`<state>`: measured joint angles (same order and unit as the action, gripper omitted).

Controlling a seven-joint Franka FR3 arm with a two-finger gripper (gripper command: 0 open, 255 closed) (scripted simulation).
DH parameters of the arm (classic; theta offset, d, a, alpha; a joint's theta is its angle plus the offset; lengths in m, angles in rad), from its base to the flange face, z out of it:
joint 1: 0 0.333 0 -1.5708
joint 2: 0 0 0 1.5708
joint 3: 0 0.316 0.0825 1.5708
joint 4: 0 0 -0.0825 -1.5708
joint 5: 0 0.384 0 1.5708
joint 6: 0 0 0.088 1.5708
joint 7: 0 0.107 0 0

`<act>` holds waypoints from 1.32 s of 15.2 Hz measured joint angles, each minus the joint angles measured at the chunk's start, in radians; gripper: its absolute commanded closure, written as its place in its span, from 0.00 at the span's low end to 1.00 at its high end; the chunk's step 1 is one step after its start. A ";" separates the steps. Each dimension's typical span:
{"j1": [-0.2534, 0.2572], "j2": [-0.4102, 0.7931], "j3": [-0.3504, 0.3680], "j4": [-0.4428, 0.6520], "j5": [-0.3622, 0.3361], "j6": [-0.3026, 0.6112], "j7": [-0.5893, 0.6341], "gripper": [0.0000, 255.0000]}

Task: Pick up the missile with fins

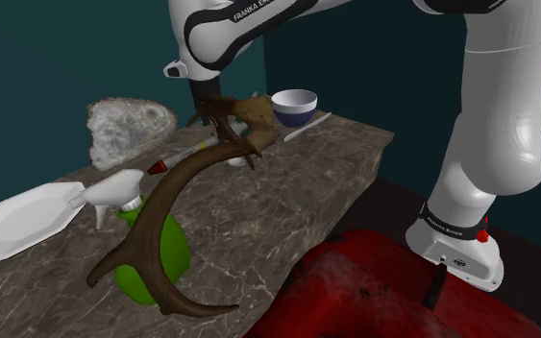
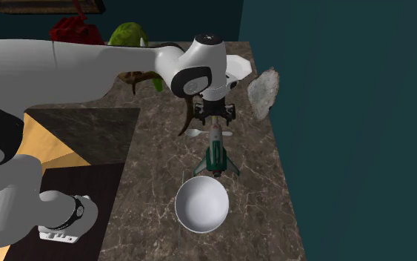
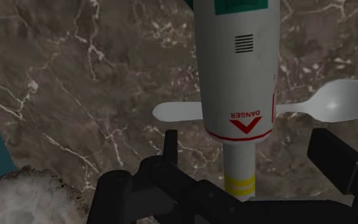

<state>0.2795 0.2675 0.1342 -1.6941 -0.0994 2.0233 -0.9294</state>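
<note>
The missile (image 3: 238,63) lies flat on the marble counter. It has a white body with a red DANGER mark, yellow bands near its nose and green fins (image 2: 218,159) at the tail, next to the bowl. My black gripper (image 3: 252,156) hangs open just above its front part, one finger on each side and neither touching it. From the second exterior view the gripper (image 2: 215,119) sits over the missile (image 2: 215,144). In the shoulder view the gripper (image 1: 208,113) is partly behind the antler, and the missile's (image 1: 177,159) red-tipped nose pokes out.
A white spoon (image 3: 336,102) lies crosswise under the missile. A white bowl (image 2: 201,204) stands past the tail. A brown antler (image 1: 191,216), a green spray bottle (image 1: 158,254), a white plate (image 1: 23,221) and a pale rock (image 1: 129,130) crowd the counter. A red object (image 1: 374,288) sits below its edge.
</note>
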 measured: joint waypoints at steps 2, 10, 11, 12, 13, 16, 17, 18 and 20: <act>0.001 0.009 0.000 -0.014 -0.002 0.020 0.002 0.00; 0.003 0.015 0.000 -0.016 -0.004 0.029 0.006 1.00; 0.003 0.015 0.000 -0.016 -0.004 0.030 0.006 1.00; 0.003 0.015 0.000 -0.016 -0.004 0.030 0.006 1.00; 0.003 0.015 0.000 -0.017 -0.004 0.031 0.005 1.00; 0.002 0.006 0.001 -0.004 -0.001 0.007 0.001 1.00; 0.002 0.006 0.001 0.007 0.000 -0.006 0.001 1.00; 0.002 0.000 0.002 0.014 0.001 -0.018 0.000 1.00; 0.002 -0.003 0.002 0.037 0.002 -0.044 -0.003 1.00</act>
<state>0.2814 0.2647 0.1361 -1.6573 -0.0972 1.9793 -0.9321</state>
